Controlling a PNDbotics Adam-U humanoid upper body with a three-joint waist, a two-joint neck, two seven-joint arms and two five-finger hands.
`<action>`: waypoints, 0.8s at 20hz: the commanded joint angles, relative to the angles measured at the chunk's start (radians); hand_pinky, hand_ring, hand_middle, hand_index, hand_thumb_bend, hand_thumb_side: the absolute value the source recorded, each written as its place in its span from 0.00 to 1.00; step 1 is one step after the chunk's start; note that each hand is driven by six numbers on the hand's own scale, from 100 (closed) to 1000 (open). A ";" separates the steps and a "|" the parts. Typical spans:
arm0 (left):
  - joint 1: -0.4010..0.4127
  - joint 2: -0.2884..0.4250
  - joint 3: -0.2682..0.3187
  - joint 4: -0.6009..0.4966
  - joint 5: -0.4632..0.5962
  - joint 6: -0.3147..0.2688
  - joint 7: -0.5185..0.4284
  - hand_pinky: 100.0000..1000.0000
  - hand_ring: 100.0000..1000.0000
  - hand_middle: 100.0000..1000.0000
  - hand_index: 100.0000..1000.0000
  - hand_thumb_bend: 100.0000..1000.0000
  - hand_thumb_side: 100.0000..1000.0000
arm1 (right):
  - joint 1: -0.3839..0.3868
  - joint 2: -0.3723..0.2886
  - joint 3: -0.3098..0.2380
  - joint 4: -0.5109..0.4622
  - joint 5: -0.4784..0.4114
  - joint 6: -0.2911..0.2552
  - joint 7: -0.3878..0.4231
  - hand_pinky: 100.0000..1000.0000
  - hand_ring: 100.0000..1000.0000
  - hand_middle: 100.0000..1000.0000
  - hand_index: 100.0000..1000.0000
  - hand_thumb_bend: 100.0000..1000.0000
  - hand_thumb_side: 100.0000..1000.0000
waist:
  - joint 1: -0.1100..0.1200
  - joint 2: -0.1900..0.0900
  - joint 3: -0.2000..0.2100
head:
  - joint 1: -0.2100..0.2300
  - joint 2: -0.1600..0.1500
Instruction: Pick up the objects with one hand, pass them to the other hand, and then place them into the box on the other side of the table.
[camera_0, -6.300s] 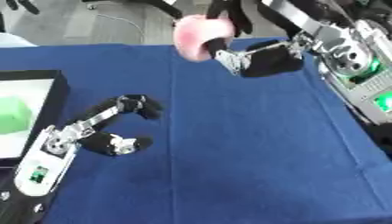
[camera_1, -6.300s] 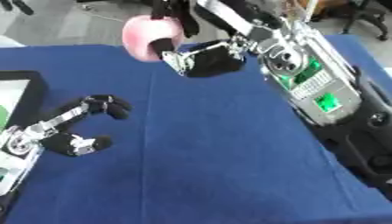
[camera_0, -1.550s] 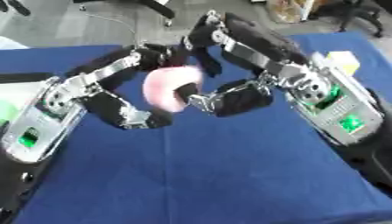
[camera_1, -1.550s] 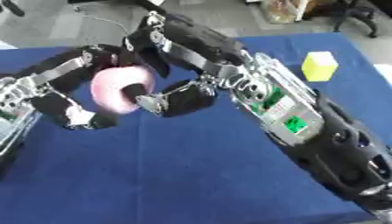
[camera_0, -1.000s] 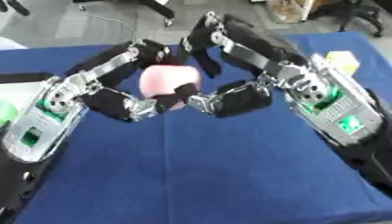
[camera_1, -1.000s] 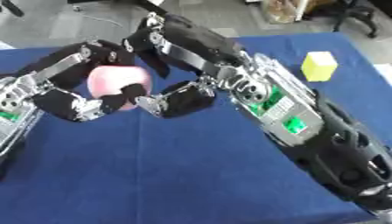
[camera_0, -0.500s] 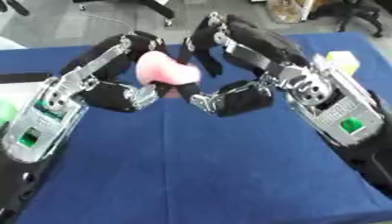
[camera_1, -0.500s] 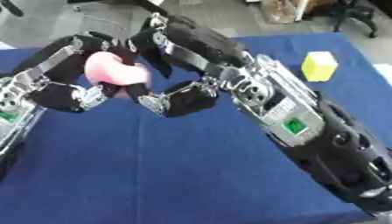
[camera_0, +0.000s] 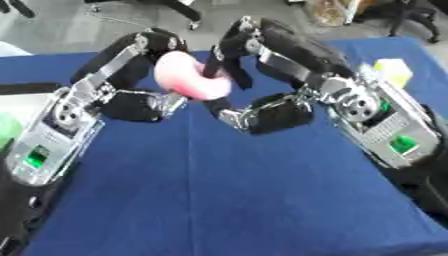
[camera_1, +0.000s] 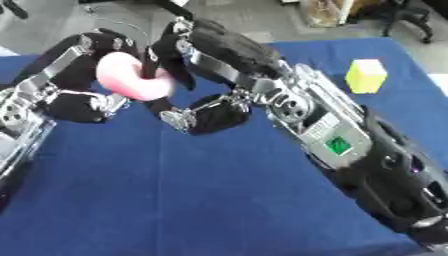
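A pink rounded object (camera_0: 189, 76) hangs above the blue table between my two hands. My left hand (camera_0: 137, 103) comes from the left and is shut on it, fingers arched over its top and thumb under its left side. My right hand (camera_0: 267, 113) reaches in from the right with its fingers arched high; one dark fingertip (camera_0: 213, 64) lies against the object's right edge, while its thumb sits below, against the object's underside. The box (camera_0: 19, 91) with a dark rim shows at the left edge, a green thing (camera_0: 7, 131) inside it.
A yellow-green block (camera_1: 366, 75) stands on the blue cloth (camera_0: 219, 200) at the right, behind my right forearm. Floor and chair legs lie beyond the table's far edge.
The pink object has passed from the fingertips of my right hand toward the left: my left hand closed round it and lifted it up and slightly left. My right hand has moved a little down and to the left.
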 joint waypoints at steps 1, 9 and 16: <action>-0.024 0.010 0.015 -0.014 0.013 0.001 0.019 0.34 0.26 0.31 0.33 0.00 0.20 | -0.015 -0.013 -0.007 -0.015 0.005 -0.015 0.008 0.60 0.24 0.16 0.38 0.18 0.09 | 0.004 -0.006 0.001 | 0.002 -0.002; -0.023 0.024 0.001 -0.003 0.018 -0.015 -0.002 0.34 0.25 0.30 0.32 0.00 0.20 | -0.025 -0.014 -0.024 -0.015 0.050 -0.077 0.012 0.59 0.31 0.26 0.46 0.44 0.32 | 0.005 -0.007 -0.003 | 0.006 -0.002; -0.012 0.043 -0.002 0.031 0.013 -0.034 -0.020 0.34 0.25 0.31 0.32 0.00 0.20 | -0.035 -0.014 -0.049 -0.015 0.155 -0.131 -0.035 0.59 0.34 0.29 0.46 0.49 0.40 | 0.003 -0.005 -0.003 | 0.008 -0.002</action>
